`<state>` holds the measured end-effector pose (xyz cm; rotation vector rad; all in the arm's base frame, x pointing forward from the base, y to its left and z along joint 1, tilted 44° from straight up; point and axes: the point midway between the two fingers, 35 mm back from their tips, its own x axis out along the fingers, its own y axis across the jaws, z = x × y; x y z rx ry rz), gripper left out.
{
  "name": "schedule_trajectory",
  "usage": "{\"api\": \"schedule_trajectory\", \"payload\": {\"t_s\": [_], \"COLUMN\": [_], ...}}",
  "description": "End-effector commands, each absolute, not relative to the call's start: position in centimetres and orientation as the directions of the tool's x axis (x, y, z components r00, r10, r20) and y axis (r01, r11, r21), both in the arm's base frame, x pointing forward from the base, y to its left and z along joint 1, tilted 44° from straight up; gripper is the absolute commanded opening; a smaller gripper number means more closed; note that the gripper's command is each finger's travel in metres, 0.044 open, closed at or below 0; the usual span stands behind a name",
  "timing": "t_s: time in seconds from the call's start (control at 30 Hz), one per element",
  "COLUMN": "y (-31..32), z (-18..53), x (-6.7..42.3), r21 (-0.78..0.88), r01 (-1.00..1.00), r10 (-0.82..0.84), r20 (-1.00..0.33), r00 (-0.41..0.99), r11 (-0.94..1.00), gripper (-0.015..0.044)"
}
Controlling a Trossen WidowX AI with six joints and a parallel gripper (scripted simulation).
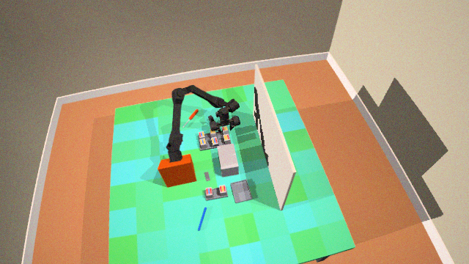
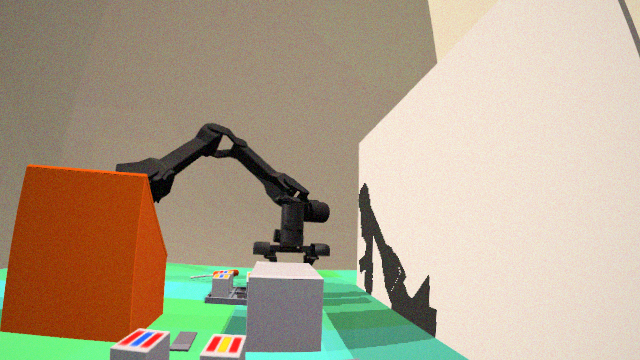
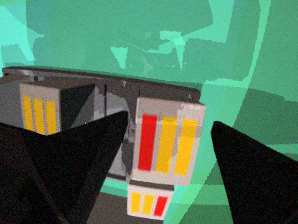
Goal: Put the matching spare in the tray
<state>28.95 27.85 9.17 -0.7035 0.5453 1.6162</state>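
My gripper [image 1: 223,127] [image 3: 170,122] is open and points down, with nothing held. In the wrist view its fingertips stand on either side of a spare with red, yellow, yellow stripes [image 3: 162,145] at the rack's end. A spare with yellow, yellow, red stripes [image 1: 226,137] [image 3: 148,202] is beside it, and one with three yellow stripes [image 3: 40,115] is further left. The spare rack [image 1: 210,148] [image 2: 225,301] [image 3: 150,86] holds several spares. The grey tray [image 1: 241,191] is empty. The large grey block [image 1: 228,158] [image 2: 285,312] may be the mounted unit; no code shows on its visible faces.
A smaller rack [image 1: 216,197] bears two striped units [image 1: 209,191] [image 1: 223,189]. A tall white panel [image 1: 275,139] [image 2: 500,200] stands to the right. An orange block [image 1: 177,171] [image 2: 70,250] is at the arm's base. A screwdriver [image 1: 193,114] and a blue stick [image 1: 202,218] lie around.
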Motion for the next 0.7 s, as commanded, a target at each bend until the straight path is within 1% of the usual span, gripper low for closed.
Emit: {"api": "schedule_trajectory", "payload": {"t_s": [0.0, 0.53, 0.67], "y": [28.22, 28.38, 28.42], "z": [8.33, 8.16, 8.30], "x": [28.63, 28.57, 28.59], "r21": [-0.027, -0.027, -0.030], "r01": [-0.987, -0.987, -0.986], "r10": [0.695, 0.695, 0.698], "r20": [-0.713, -0.713, -0.710], "r00": [-0.092, -0.092, -0.093], "r11": [-0.158, -0.158, -0.161], "gripper": [0.0300, 0.0300, 0.0195]}}
